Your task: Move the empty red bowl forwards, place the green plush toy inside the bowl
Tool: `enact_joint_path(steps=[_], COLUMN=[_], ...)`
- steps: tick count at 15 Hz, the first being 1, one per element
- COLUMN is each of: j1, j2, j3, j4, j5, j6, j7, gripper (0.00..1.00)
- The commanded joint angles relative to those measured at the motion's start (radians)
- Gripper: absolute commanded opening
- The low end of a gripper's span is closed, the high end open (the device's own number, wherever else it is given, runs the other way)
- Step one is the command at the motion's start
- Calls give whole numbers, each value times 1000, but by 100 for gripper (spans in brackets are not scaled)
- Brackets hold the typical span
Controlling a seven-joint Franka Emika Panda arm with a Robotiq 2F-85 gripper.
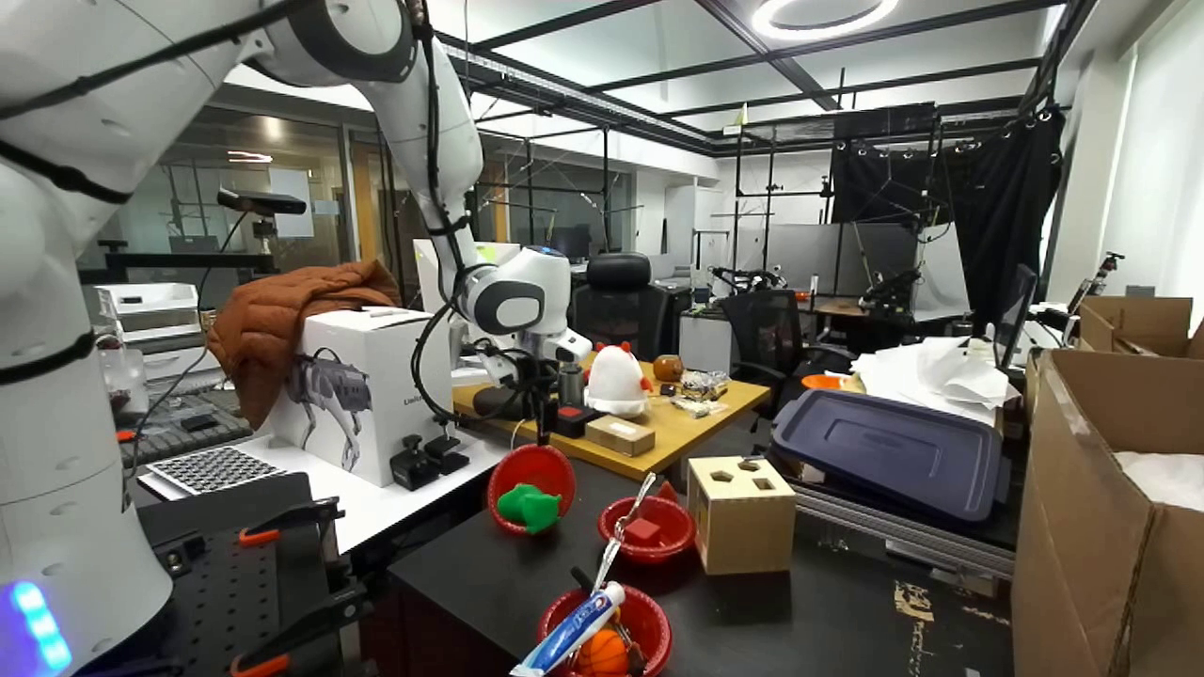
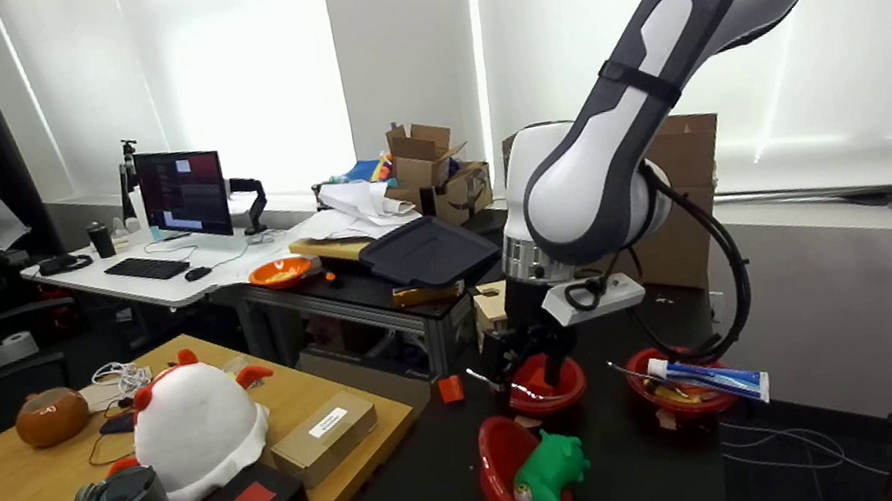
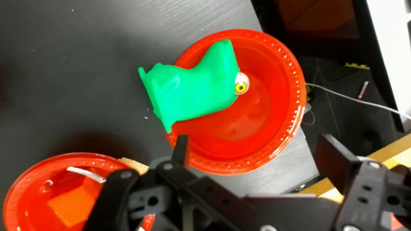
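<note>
The red bowl (image 3: 263,128) stands tilted near the edge of the black table, its rim low on one side. The green plush toy (image 3: 196,93) lies partly in it and partly over that low rim, an eye toward the bowl's middle; it also shows in both exterior views (image 1: 530,508) (image 2: 549,478). Above the bowl's far rim in an exterior view hangs my gripper (image 1: 544,434). Its fingers are spread wide in the wrist view, with nothing held between them; the gripper (image 3: 255,144) overlaps the bowl's near rim there. Whether a fingertip touches the bowl, I cannot tell.
A second red bowl (image 1: 677,550) with a red-orange block sits close by, beside a wooden shape box (image 1: 743,527). Another red bowl (image 1: 658,621) carries a toothpaste tube (image 1: 574,630) and an orange ball. A wooden desk (image 1: 691,432) adjoins the black table (image 1: 847,621).
</note>
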Motion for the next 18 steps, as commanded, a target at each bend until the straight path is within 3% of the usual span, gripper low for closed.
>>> enact_joint_path(steps=[1, 5, 12, 18], j1=[21, 38, 77, 100], j2=[48, 95, 71, 75], j3=[-24, -37, -128, -157], j4=[15, 38, 4, -18], j5=[19, 18, 42, 41], j6=[75, 120, 83, -54], j7=[81, 136, 297, 395], gripper=[100, 100, 100, 100])
